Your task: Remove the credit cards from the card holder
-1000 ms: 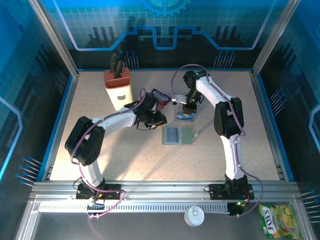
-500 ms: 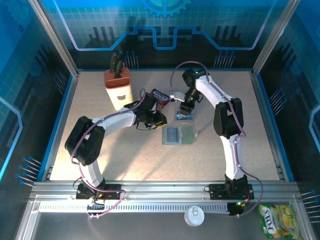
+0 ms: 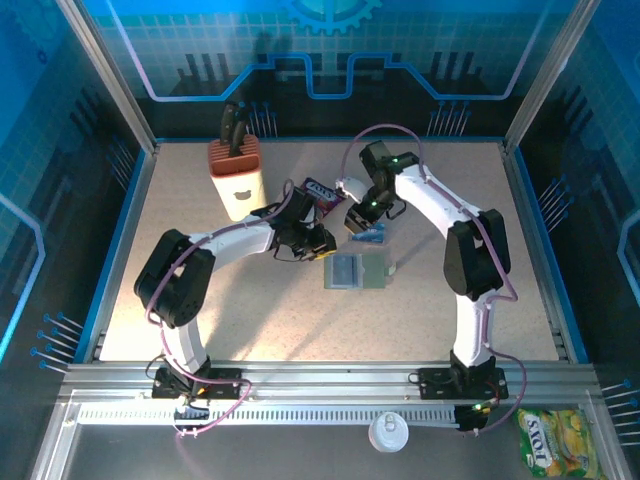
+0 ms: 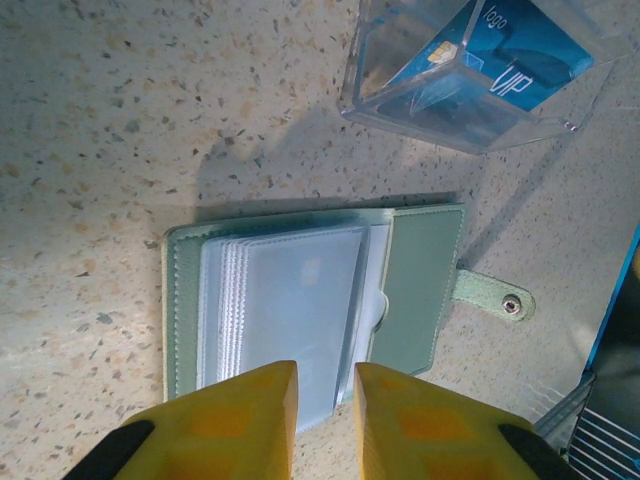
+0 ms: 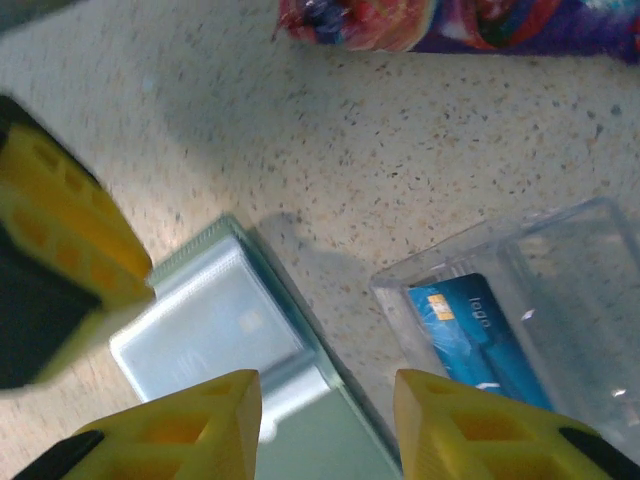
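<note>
The grey-green card holder (image 3: 358,271) lies open and flat on the table, its cloudy plastic sleeves (image 4: 290,300) facing up and its snap tab (image 4: 495,298) out to the side. A chip mark shows faintly through the top sleeve; I cannot tell that card's colour. The blue credit card (image 4: 500,60) lies inside a clear plastic box (image 3: 370,235) beside the holder. The red and yellow-orange cards are hidden. My left gripper (image 4: 325,375) hovers at the holder's edge, jaws narrowly open and empty. My right gripper (image 5: 325,385) is partly open above the holder (image 5: 240,320) and the box (image 5: 520,300).
A pink-purple snack packet (image 3: 320,193) lies just behind the two grippers. A knife block (image 3: 235,175) stands at the back left. The left finger (image 5: 60,230) sits close to the right gripper. Blue rails edge the table.
My right gripper has moved left from over the clear box toward the card holder, and its elbow swung out to the right. The left arm has barely moved.
</note>
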`<state>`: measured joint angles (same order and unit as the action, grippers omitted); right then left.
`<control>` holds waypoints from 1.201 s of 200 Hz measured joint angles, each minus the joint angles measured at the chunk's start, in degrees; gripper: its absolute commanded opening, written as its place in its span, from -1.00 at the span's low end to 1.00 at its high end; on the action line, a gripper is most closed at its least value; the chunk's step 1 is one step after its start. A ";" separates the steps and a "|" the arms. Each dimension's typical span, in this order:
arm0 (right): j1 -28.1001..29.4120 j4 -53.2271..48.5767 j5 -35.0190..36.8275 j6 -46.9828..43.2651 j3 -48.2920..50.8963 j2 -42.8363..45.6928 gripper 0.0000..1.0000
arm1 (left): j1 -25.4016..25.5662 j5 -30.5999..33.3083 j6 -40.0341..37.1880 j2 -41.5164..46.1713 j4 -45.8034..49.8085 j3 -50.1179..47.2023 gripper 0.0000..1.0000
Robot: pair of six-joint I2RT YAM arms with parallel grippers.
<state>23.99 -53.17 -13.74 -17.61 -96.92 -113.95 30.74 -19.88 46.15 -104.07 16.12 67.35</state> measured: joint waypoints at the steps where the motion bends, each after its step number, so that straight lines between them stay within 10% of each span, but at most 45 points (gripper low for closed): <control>1: 0.04 0.57 0.00 0.68 0.57 0.24 -0.20 | 0.00 -0.07 0.00 -0.04 -0.04 0.00 -0.56; 106: 1.77 33.64 -5.42 46.47 35.32 15.10 -0.27 | 0.20 -0.55 -0.15 -0.59 0.09 -1.14 -0.67; 240: 4.83 45.07 -9.66 61.51 43.10 16.98 -0.26 | 1.25 2.12 0.42 -1.01 2.05 -1.64 -0.83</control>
<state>28.82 -8.10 -23.40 43.90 -53.82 -96.97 31.99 -17.76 46.57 -105.08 18.17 65.71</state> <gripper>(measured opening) 0.367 0.096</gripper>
